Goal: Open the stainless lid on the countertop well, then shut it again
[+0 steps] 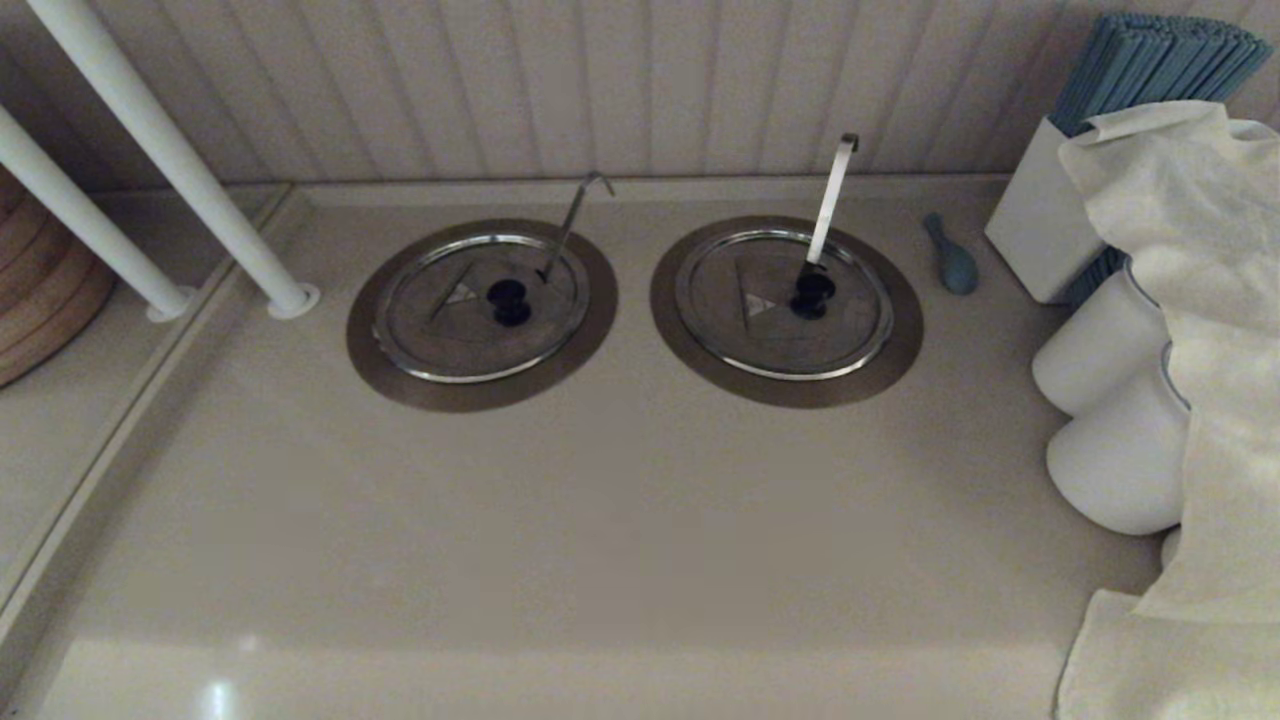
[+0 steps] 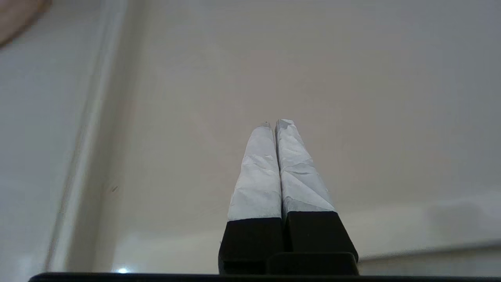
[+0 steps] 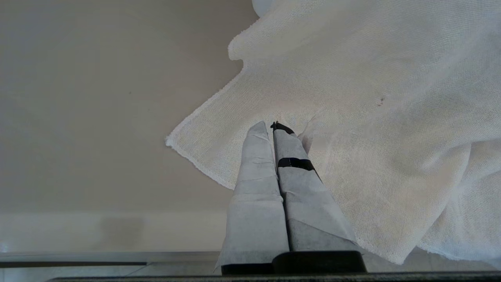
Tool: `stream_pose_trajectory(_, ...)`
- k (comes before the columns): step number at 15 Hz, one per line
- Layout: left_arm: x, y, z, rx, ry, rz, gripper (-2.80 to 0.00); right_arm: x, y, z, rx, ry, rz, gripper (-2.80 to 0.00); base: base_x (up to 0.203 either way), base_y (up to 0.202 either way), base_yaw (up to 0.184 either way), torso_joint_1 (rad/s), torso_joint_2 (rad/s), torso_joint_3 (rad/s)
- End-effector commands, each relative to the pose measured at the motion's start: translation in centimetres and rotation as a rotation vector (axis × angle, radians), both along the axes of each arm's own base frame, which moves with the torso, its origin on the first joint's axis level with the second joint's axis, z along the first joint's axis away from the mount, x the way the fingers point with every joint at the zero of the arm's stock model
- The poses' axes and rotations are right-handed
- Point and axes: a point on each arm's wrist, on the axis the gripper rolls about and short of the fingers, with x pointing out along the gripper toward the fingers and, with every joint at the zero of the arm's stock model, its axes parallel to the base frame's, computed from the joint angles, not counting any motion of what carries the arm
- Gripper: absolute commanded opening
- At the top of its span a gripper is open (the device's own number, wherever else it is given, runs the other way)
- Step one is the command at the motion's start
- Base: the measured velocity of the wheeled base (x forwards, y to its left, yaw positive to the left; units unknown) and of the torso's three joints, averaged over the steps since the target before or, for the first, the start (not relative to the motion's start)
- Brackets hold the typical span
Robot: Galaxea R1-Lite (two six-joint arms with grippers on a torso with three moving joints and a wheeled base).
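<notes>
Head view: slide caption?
Both lids shut: task lid with hooked rod left, twin right; no arms in view.

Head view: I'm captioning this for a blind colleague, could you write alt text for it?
Two round steel lids sit closed in wells on a beige counter: the left lid has a thin hooked rod poking through, the right lid a flat pale strip. White cloth drapes over white jars at the right; no arm shows.
</notes>
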Motion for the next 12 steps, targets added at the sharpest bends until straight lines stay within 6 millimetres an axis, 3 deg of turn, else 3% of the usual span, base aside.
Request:
stream_pose_trajectory(1,0.04,-0.04,-0.13,0.017,0.008,-0.013,-2.8,0.0,0.0,0.0,0.0,-0.001,0.001,-2.8,0.0,0.0,0.0,0.0,0.0,0.0)
stream_pose_trajectory(3,0.05,-0.02,-0.14,-0.013,0.008,-0.007,-2.8,0.01,0.0,0.01,0.0,0.001,0.0,-2.8,0.0,0.0,0.0,0.0,0.0,0.0)
stream_pose_trajectory(7,0.06,0.13,-0.32,-0.246,0.032,0.053,-2.8,0.0,0.0,0.0,0.0,-0.001,0.0,-2.8,0.0,0.0,0.0,0.0,0.0,0.0)
stream_pose_trajectory(12,0.06,0.08,-0.5,-0.132,0.048,0.034,-2.8,0.0,0.0,0.0,0.0,-0.001,0.0,-2.8,0.0,0.0,0.0,0.0,0.0,0.0)
